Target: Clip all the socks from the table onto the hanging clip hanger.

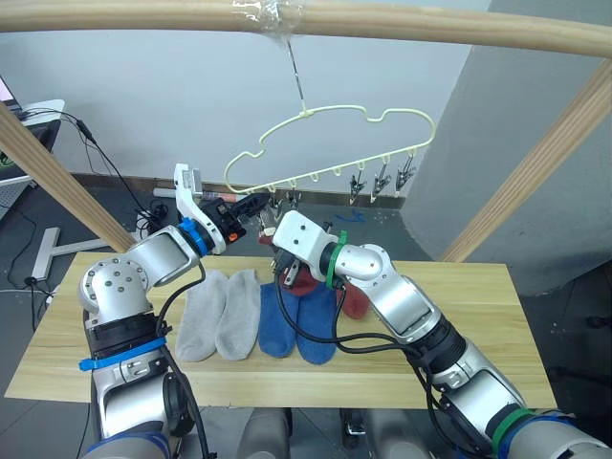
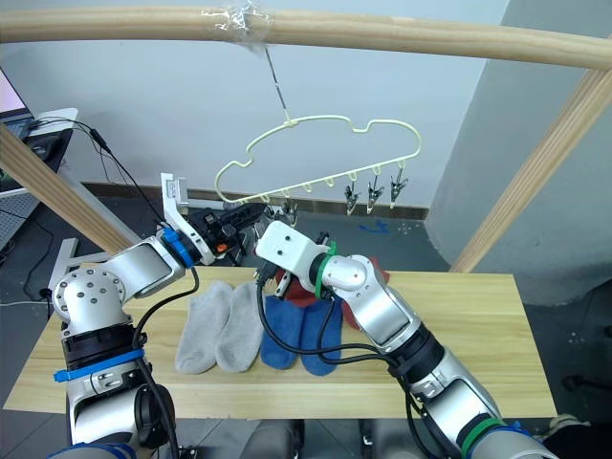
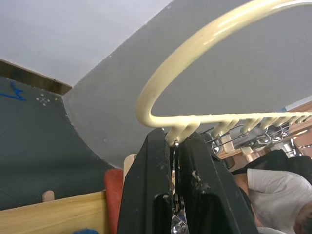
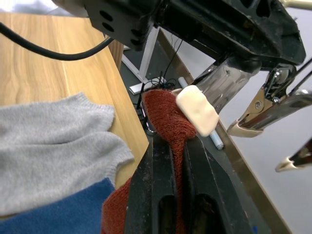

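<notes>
The socks (image 1: 222,314) are soft matt knit, the red one (image 4: 165,122) coarsely ribbed. The table (image 1: 478,325) is smooth pale wood. The hanger (image 3: 195,53) is glossy cream-coated wire with shiny metal clips (image 4: 273,105).

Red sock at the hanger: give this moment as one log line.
left gripper shut on clip | right gripper shut on red sock, at clip hanger | five socks on table

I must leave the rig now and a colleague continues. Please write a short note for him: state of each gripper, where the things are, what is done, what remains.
Left gripper: shut on a clip at the left end of the clip hanger.
Right gripper: shut on a rust red sock, raised to that clip's pale tips.
On the table: two grey socks, two blue socks, second red sock.
Done: no sock hangs yet.
Left: clip all six.
</notes>
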{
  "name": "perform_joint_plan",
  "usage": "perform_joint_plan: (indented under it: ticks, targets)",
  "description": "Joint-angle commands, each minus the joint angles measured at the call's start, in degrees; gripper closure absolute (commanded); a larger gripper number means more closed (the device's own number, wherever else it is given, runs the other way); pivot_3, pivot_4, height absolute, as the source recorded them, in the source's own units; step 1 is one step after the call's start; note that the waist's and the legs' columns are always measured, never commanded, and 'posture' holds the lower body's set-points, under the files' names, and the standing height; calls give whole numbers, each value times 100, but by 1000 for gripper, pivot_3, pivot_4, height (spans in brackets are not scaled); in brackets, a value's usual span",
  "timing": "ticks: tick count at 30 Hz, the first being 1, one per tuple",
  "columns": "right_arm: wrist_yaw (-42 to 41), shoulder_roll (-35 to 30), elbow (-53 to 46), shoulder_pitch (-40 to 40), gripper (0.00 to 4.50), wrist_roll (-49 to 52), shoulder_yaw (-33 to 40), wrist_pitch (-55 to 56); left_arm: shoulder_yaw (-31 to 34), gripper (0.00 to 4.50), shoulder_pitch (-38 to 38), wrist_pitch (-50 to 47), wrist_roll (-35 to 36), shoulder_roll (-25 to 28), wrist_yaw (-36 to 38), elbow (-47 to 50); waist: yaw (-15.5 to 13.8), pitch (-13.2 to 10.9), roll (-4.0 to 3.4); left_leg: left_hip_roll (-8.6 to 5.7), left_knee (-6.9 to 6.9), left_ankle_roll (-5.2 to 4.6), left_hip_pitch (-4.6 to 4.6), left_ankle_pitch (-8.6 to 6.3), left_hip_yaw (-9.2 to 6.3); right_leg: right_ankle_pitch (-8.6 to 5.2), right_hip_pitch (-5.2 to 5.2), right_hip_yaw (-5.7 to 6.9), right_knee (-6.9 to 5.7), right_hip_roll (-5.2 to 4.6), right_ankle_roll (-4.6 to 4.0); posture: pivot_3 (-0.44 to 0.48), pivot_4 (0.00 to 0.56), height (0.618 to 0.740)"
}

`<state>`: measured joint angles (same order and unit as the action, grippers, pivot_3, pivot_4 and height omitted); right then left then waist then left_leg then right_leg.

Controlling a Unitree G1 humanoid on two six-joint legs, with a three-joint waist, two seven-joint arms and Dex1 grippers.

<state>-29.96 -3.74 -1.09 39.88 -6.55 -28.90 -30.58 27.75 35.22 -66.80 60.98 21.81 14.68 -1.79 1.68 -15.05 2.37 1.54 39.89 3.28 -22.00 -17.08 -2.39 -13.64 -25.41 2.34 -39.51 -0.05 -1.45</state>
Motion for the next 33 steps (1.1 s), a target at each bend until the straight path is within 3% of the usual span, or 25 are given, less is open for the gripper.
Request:
perform_joint_plan:
  ticks: [1, 7, 8, 14, 18, 19, 27, 30, 33]
  targets:
    - [6, 97, -132, 172, 4500, 80, 213, -5, -83, 4500, -42, 71, 69, 78, 134, 220, 0, 0, 0, 0, 0, -4, -1, -2, -1, 0, 0, 0, 0, 0, 0, -32, 235, 692]
    - [46, 212, -108, 253, 4500, 147, 290, -64, -373, 4500, -218, 310, -212, 155, 247, 358, -1, 0, 0, -1, -1, -14, -2, -8, -10, 0, -1, -1, 2, 0, 0, -28, 234, 692]
    - [50, 225, -108, 250, 4500, 157, 296, -80, -402, 3782, -228, 354, -260, 161, 234, 354, -1, 0, 0, -1, -1, -14, -2, -8, -12, 0, -1, -1, 2, 0, 0, -28, 234, 692]
    - [59, 271, -57, 245, 4500, 150, 346, -49, -372, 1930, -222, 288, -82, 182, 381, 337, -1, 0, 0, -2, -1, -16, -2, -9, -16, 0, -2, -1, 2, 0, 0, -26, 231, 692]
    - [18, 197, 11, 266, 3366, 42, 263, 28, -358, 710, -291, 407, -207, 346, 533, 380, 0, 0, 0, -2, -2, -16, -2, -9, -16, 0, -3, -1, 2, 0, 0, -26, 231, 692]
    - [-10, 147, -1, 247, 3051, 17, 239, 50, -340, 699, -317, 464, -258, 396, 540, 384, -1, 0, 0, -2, -2, -16, -2, -9, -17, 0, -3, -1, 2, 0, 0, -23, 230, 692]
    - [-222, -318, -372, 63, 3051, -40, 217, 158, -532, 699, -728, 1064, -783, 781, 826, 754, -1, 0, 0, -3, -4, -16, -4, -9, -21, 0, -3, -2, 5, 0, 0, -16, 233, 692]
    - [-388, -674, -910, -135, 3051, 1, 322, 132, -1113, 699, -1204, 2448, -1963, 933, 1134, 1236, -5, -1, -2, -3, -7, -15, -5, -9, -23, -1, -4, -2, 8, 0, 0, -12, 235, 692]
    - [-477, -885, -1310, -270, 3051, 79, 420, 27, -1513, 699, -1515, 3358, -2656, 913, 1331, 1480, -20, -3, -6, -4, -11, -12, -8, -8, -24, 0, -5, -4, 16, -1, 0, -10, 238, 692]
